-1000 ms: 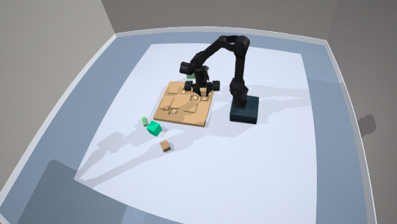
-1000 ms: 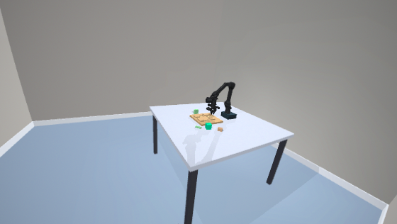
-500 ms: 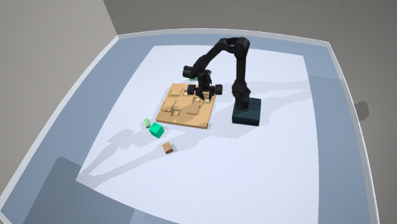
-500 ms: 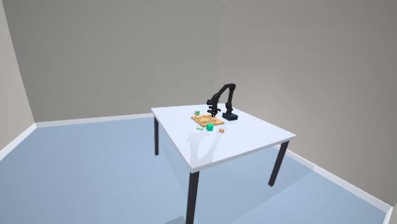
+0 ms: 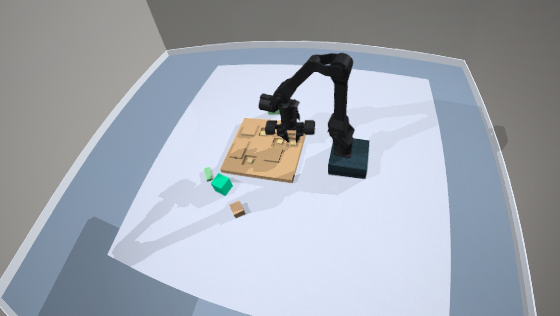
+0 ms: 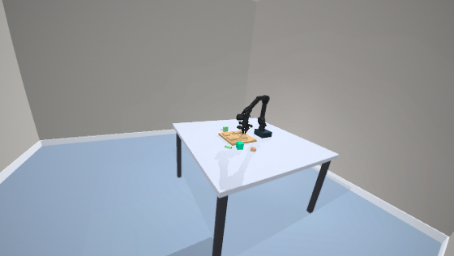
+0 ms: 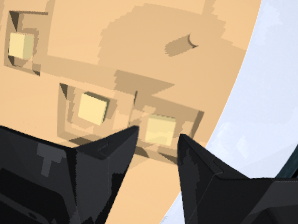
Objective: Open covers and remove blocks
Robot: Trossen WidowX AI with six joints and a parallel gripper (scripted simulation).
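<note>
The tan puzzle board (image 5: 235, 166) (image 6: 235, 140) (image 7: 75, 20) lies on the table. In the wrist view, one pale yellow block (image 7: 21, 45) sits in a well at upper left, a second block (image 7: 92, 107) (image 5: 279, 141) in a middle well, and a third block (image 7: 161, 125) (image 5: 293, 143) in the well near the board's edge. A fourth block (image 5: 250, 160) shows in a front well. My gripper (image 5: 286, 140) (image 6: 243, 134) (image 7: 158, 135) is partly open and empty, low over the third block, its tips either side of it in the wrist view. Cover edges are hard to tell from the board.
A teal cube (image 5: 222, 184) (image 6: 240, 145), a small light green piece (image 5: 208, 174) (image 6: 228, 147) and a brown cube (image 5: 237, 209) (image 6: 253, 149) lie in front of the board. A green block (image 5: 276, 113) (image 6: 225, 129) lies behind it. The dark arm base (image 5: 348, 165) (image 6: 263, 134) stands to the right.
</note>
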